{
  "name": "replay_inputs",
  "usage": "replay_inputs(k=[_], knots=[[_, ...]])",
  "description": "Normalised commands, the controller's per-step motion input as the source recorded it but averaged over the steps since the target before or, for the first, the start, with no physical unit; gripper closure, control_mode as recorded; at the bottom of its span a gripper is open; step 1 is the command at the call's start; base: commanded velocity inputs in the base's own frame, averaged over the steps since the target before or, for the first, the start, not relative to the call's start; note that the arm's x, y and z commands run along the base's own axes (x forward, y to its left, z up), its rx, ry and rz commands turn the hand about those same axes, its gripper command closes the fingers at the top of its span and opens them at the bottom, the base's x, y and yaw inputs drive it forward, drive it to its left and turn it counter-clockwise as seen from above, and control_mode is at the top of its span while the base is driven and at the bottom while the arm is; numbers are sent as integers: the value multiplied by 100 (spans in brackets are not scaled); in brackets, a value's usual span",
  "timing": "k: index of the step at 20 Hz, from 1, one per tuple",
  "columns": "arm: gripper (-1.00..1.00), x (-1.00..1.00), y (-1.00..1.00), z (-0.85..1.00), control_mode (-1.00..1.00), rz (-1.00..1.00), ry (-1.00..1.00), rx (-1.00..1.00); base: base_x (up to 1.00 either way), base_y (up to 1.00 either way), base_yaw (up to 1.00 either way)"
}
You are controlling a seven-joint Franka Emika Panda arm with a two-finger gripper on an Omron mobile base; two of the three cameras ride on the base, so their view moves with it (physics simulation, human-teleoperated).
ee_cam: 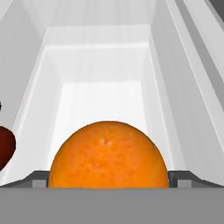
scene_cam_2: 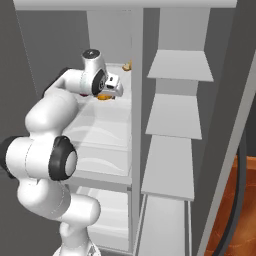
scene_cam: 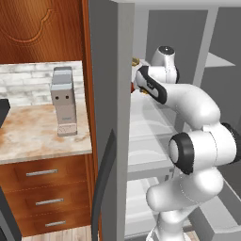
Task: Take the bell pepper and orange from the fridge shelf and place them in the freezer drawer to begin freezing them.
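Note:
The orange (ee_cam: 108, 155) fills the bottom of the hand view, flanked tightly on both sides by the dark fingertips (ee_cam: 38, 179). My gripper (ee_cam: 109, 181) is shut on the orange. In the right base view the orange (scene_cam_2: 103, 97) peeks out under the hand, just above a pale fridge shelf (scene_cam_2: 107, 107), with the gripper (scene_cam_2: 107, 94) reached deep into the fridge. The glossy red bell pepper (ee_cam: 4, 148) shows at the left edge of the hand view, cut off by the frame. A light grey-white bin (scene_cam_2: 111, 215) lies low in the fridge; I cannot tell whether it is the freezer drawer.
A small yellowish-tan item (scene_cam_2: 127, 66) rests farther back on the same shelf. Translucent crisper bins (scene_cam_2: 102, 150) stack below the shelf. Door shelves (scene_cam_2: 175, 115) stand to the right. The grey fridge door edge (scene_cam: 117, 117) and a counter with an appliance (scene_cam: 63, 101) are on the left.

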Motion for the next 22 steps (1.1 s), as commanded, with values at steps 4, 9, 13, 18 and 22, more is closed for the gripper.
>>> replay_inputs(k=[4,9,13,18,22], knots=[[100,1,0,-43,-100,0,2,0,0,0,0],[100,-4,0,-4,-100,0,2,0,0,0,0],[100,-79,0,0,-100,0,3,0,0,0,0],[100,-100,4,0,-100,0,0,0,0,0,0],[100,-100,21,-2,-100,0,0,0,0,0,0]])
